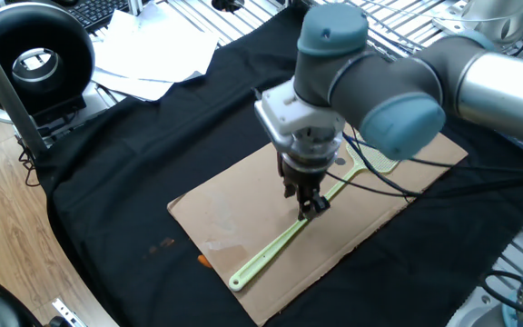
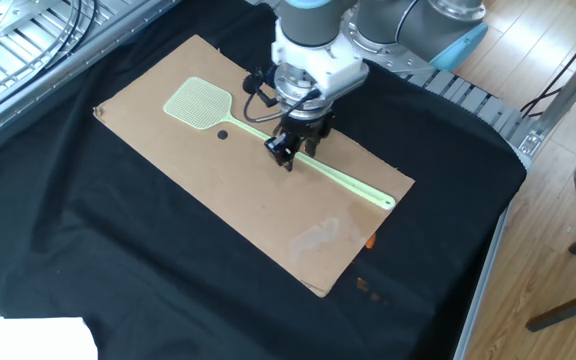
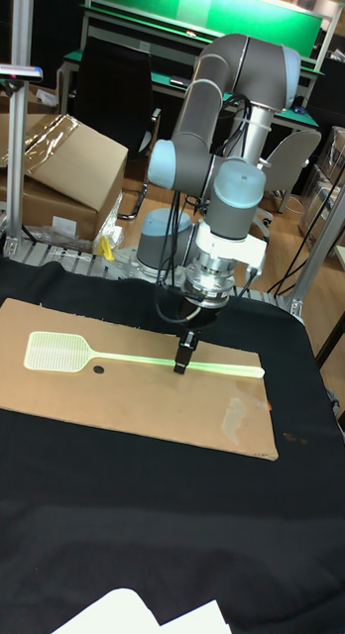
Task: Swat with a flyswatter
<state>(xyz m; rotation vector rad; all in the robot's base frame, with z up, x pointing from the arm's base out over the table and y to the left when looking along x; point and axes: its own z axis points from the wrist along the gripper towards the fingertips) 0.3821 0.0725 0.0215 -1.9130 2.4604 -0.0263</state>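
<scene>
The pale green flyswatter (image 2: 353, 183) lies flat on a brown cardboard sheet (image 2: 158, 150). Its mesh head (image 2: 197, 103) points toward the far left corner and its loop end (image 2: 388, 203) toward the right edge. In the tall fixed view the flyswatter (image 3: 227, 368) runs left to right. My gripper (image 2: 286, 152) points straight down at the middle of the handle, open, with a finger on either side of it and the tips close to the cardboard. From the first side the gripper (image 1: 311, 202) stands over the flyswatter (image 1: 271, 250), and the arm hides part of the head.
A small black dot (image 2: 222, 135) marks the cardboard near the head. Black cloth (image 2: 118, 260) covers the table. Loose papers (image 1: 152, 54) and a black round device (image 1: 34, 54) sit beyond the cloth. An orange scrap (image 2: 370, 240) lies by the cardboard's edge.
</scene>
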